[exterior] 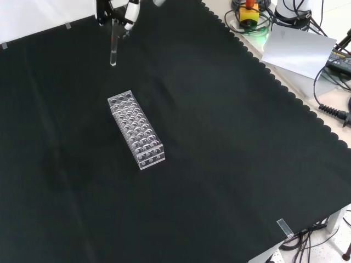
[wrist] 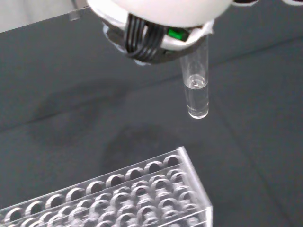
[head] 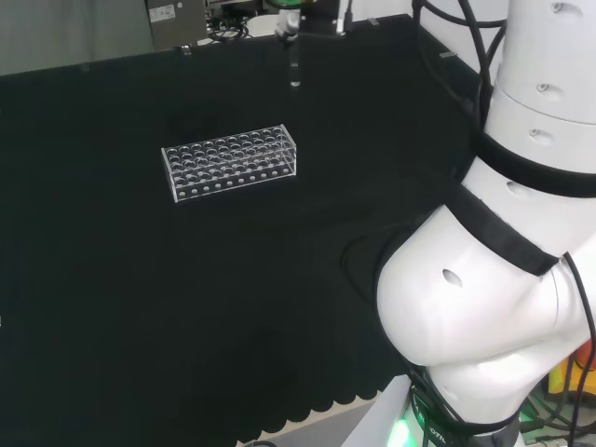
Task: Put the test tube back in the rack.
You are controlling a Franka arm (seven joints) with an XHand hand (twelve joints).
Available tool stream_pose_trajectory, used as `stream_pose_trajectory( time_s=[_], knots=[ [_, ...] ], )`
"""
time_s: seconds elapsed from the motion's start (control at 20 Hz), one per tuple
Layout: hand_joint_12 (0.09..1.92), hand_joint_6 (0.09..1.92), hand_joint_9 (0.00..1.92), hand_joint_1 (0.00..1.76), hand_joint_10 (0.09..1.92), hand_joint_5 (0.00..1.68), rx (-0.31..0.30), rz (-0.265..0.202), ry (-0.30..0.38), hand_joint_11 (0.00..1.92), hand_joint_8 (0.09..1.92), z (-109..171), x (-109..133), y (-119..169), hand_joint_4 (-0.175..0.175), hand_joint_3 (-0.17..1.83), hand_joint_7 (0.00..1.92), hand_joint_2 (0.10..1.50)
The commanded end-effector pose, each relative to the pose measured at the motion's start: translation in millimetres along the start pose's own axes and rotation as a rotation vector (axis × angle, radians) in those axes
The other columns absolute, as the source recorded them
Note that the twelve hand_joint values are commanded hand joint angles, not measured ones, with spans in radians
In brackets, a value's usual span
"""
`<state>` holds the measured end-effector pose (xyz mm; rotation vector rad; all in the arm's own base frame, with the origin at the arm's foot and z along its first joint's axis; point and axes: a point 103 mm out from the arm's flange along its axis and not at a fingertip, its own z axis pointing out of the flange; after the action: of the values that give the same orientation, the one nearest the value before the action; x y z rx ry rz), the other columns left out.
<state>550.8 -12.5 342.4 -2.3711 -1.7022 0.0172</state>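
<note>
The test tube (exterior: 113,49) is not yet in the rack (exterior: 136,130). In the front view it hangs upright near the top edge, a little left of the middle, with its round bottom pointing down and air under it. The hand (exterior: 118,12) holds it by the upper end, at the very top of that frame. The fingers seem closed around the top of the tube, pinching it, though most of the hand is cut by the frame edge.

The clear rack lies on the black cloth (exterior: 230,164), in the middle left of the front view, lower than the tube and slightly to the right. As far as I can see, its holes are all empty.

In the head view the tube (head: 294,65) is at the top centre, and the rack (head: 231,162) is lower and to the left, well apart from it. The wrist view shows the tube's bottom (wrist: 197,90) hanging beyond one end of the rack (wrist: 142,194) — not over any hole.

So the pick-up part looks finished. What is left, in my judgement — carry the tube over a hole, lower it in straight, then release.
</note>
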Motion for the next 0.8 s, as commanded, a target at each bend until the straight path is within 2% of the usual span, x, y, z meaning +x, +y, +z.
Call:
stream_pose_trajectory(
  time_s=[0.05,0.25,0.8],
  knots=[
    [0.85,0.61,1.61,1.22,0.69,1.29,0.026,-0.094,0.013,1.25,0.57,12.0,40.1,0.6,-0.175,0.60,1.67,0.69],
    [0.86,0.61,1.61,1.22,0.69,1.29,0.049,-0.095,0.016,1.25,0.57,25.8,45.3,7.9,-0.175,0.60,1.67,0.69],
    [0.86,0.61,1.61,1.22,0.69,1.29,0.097,-0.082,0.008,1.25,0.56,61.7,36.3,33.1,-0.175,0.60,1.67,0.69]
  ],
)
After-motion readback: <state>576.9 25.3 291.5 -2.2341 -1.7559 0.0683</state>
